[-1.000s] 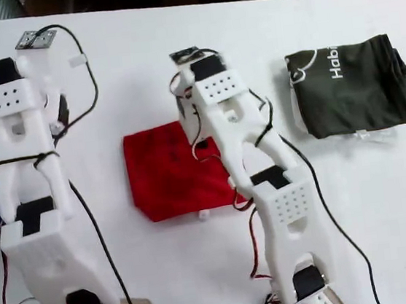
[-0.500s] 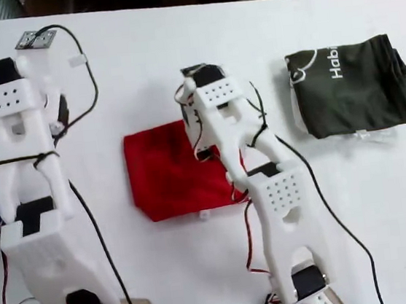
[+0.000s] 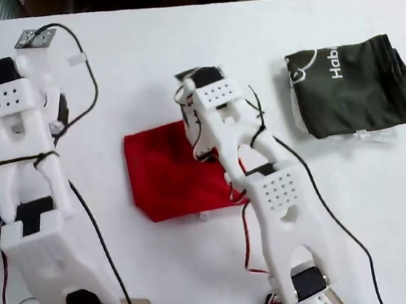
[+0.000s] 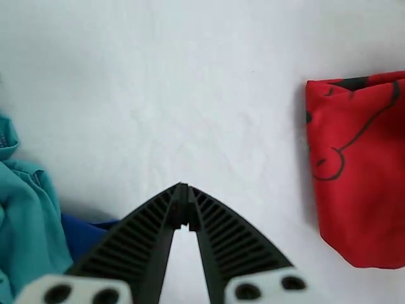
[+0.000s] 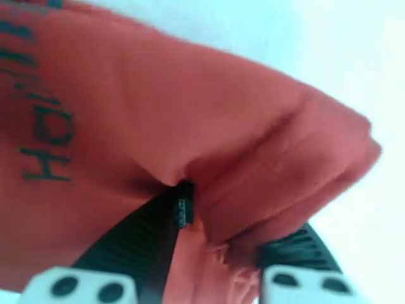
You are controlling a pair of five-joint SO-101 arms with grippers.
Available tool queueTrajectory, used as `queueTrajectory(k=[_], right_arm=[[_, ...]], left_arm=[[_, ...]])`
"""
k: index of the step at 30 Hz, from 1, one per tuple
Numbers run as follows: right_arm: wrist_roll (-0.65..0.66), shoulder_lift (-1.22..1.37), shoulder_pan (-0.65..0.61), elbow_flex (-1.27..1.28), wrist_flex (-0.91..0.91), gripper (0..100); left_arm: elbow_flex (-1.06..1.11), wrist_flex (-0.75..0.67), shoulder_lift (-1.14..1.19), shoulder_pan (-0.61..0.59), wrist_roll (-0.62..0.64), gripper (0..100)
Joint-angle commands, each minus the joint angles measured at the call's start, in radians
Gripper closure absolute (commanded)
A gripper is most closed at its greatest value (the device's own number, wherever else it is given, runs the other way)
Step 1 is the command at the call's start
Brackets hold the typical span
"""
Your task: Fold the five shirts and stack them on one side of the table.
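Red shirt (image 3: 166,178) lies folded mid-table, its right edge bunched into a fold that the right gripper (image 5: 237,225) clamps. Past that edge, a strip of bare table (image 3: 141,63) separates it from the folded green shirt (image 3: 350,87). Left of the red shirt, across wider open white, the left gripper (image 4: 183,215) hangs clenched and empty, with teal cloth (image 4: 25,215) and blue cloth (image 4: 85,234) just beyond it.
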Motion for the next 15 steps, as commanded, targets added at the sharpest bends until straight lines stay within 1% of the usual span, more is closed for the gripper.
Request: queueTrajectory(k=[1,3,8,13,15], right_arm=[[0.066,0.03,-0.027,0.006,0.024,92.3],[0.069,0.03,-0.021,0.005,0.024,98.1],[0.072,0.019,0.005,-0.003,0.024,97.7],[0.075,-0.071,0.082,-0.009,0.024,97.8],[0.127,-0.154,0.105,-0.008,0.024,97.8]], left_arm=[[-0.039,0.009,-0.132,-0.003,-0.006,97],[-0.035,0.008,-0.18,-0.002,-0.006,97],[-0.031,0.012,-0.244,-0.008,-0.009,97],[-0.002,0.014,-0.265,-0.005,-0.008,97],[0.047,0.012,-0.272,-0.002,-0.005,97]])
